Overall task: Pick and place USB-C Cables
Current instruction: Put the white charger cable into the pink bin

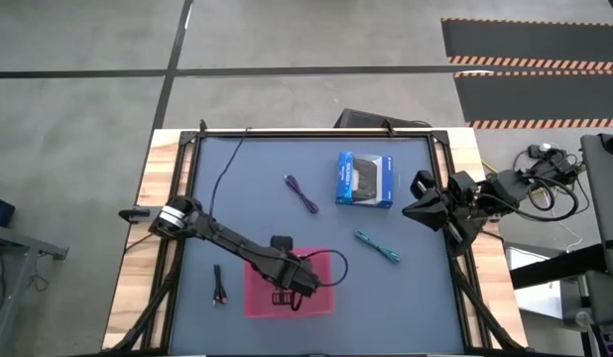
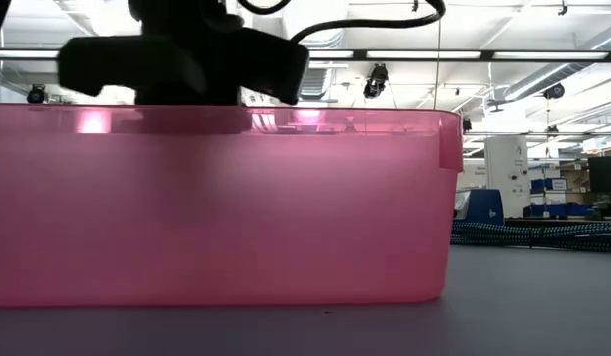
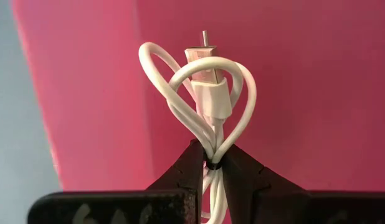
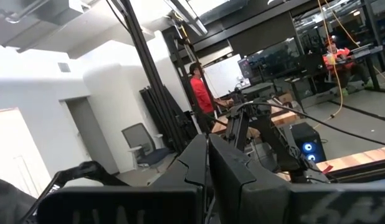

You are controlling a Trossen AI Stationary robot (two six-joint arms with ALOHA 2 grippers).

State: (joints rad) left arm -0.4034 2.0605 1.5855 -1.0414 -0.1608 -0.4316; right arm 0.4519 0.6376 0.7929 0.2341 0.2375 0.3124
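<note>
Dark blue matting is covering the bench (image 1: 406, 297) in the high view, with the left gripper (image 1: 290, 295) hanging over the pink tray (image 1: 326, 302) at lower centre; purple cable (image 1: 302, 193), teal cable (image 1: 378, 248) and black cable (image 1: 219, 285) are lying outside it. The right gripper (image 1: 418, 203) is waiting at the right edge. Low view: the tray wall is hiding any contents. Left wrist view: jaws are pinching the white USB-C cable (image 3: 208, 102) at its tie, so loops may be snagging a finger on release. Right wrist view: jaws are looking closed, empty.

L tool (image 3: 212, 167) clamped; R tool (image 4: 208, 163) shut.
</note>
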